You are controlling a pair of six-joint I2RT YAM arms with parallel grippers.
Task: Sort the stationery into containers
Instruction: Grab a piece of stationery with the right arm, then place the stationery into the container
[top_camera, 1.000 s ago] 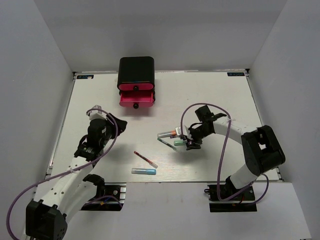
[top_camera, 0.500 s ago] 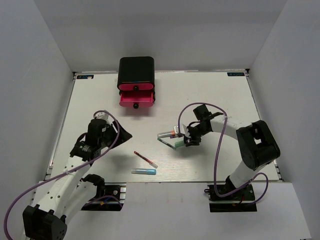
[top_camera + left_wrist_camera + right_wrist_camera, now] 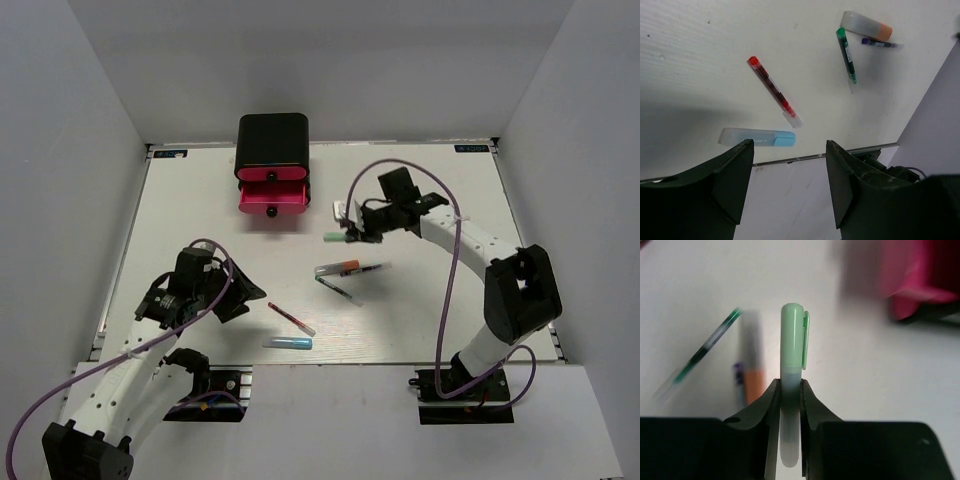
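The right jaws pinch the green marker (image 3: 791, 340) by its pale barrel. Its long axis runs straight out from them, with the cap end pointing left toward the pink drawers (image 3: 272, 196), over the white worktop (image 3: 200, 220). The left jaws stand wide and hold nothing, above the light blue marker (image 3: 758, 136) and red pen (image 3: 772, 90) by the worktop's near edge. Grey walls close three sides, and bare worktop lies between the green marker and the drawers.
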